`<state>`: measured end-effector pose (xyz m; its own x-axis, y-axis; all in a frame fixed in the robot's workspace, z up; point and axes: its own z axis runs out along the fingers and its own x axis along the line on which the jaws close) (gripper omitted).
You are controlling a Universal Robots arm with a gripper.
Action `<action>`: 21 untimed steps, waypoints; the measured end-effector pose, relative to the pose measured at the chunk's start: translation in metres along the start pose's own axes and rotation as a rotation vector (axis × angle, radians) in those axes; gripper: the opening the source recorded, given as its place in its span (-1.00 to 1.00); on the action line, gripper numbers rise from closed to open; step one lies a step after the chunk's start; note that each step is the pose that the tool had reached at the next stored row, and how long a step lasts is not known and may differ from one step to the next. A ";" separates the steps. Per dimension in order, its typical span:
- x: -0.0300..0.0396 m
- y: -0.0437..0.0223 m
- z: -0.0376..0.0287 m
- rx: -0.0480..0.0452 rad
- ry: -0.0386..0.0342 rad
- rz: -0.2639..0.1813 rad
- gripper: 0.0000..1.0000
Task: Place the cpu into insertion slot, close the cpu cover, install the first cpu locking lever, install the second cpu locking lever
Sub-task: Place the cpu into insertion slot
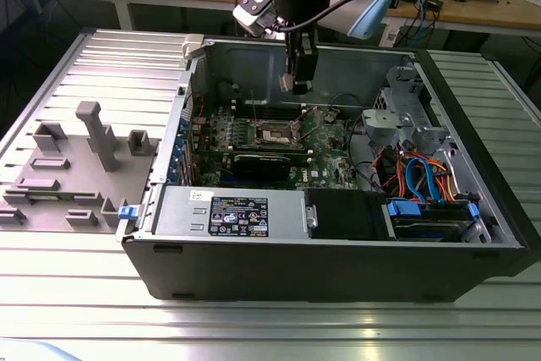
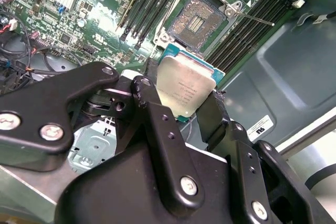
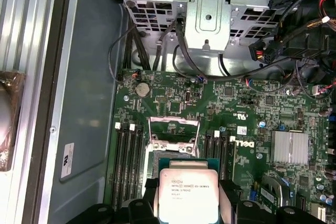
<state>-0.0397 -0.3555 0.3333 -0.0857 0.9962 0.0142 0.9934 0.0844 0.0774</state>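
Near the insertion slot point(image 2: 198, 19), cpu point(image 2: 185, 88) gripped by the pincer point(image 2: 181, 98), metal top upward.

Exterior view oblique, wrist views near motherboard point(image 3: 173, 98)

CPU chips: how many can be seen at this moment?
1. The cpu is held in the end effector, above the motherboard and clear of the uncovered insertion slot. Others may be hidden.

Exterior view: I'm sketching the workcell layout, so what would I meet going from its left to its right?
Grey moulded tray → insertion slot → silvery drive cage.
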 end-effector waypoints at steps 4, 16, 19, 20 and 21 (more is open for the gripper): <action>0.0000 0.0000 0.0001 -0.0001 0.0002 0.000 0.08; 0.0002 -0.0010 0.0014 -0.0003 -0.0003 0.008 0.08; 0.0001 -0.0016 0.0058 -0.0003 -0.0007 0.011 0.08; 0.0001 -0.0022 0.0093 -0.0003 -0.0006 0.012 0.08; 0.0009 -0.0040 0.0207 -0.0006 -0.0025 0.035 0.08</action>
<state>-0.0422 -0.3545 0.3124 -0.0511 0.9986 0.0144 0.9957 0.0498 0.0775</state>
